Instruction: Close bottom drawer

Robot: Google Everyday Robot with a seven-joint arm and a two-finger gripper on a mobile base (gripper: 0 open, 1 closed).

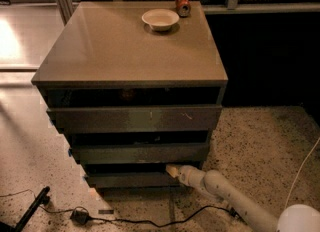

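Three handleless dark grey-brown drawer fronts are stacked beneath the flat tan top of the cabinet (125,51), which stands on a speckled stone floor (260,136). At lower left a black cable with a plug (80,216) lies on the floor, apart from the cabinet. The bottom drawer (125,180), the lowest flat plank front, sits just above the floor with a dark gap showing above it. Its front lies roughly in step with the two fronts higher up, so it appears nearly pushed in, though how much travel is left cannot be told.

Toward the rear of the cabinet top stand a shallow white round bowl (160,19) and, just to its right, a small red-brown can (183,4). The pale-tipped gripper (172,170) is at the upper right end of the bottom drawer front, touching it or all but touching it. Whether it is open or closed cannot be told. The white jointed arm (225,196) runs from it toward the lower right corner.

Judged status: the push is at a late stage, and what is left is to seat the front flush. No brand, label or writing can be read; the can's printing is illegible.
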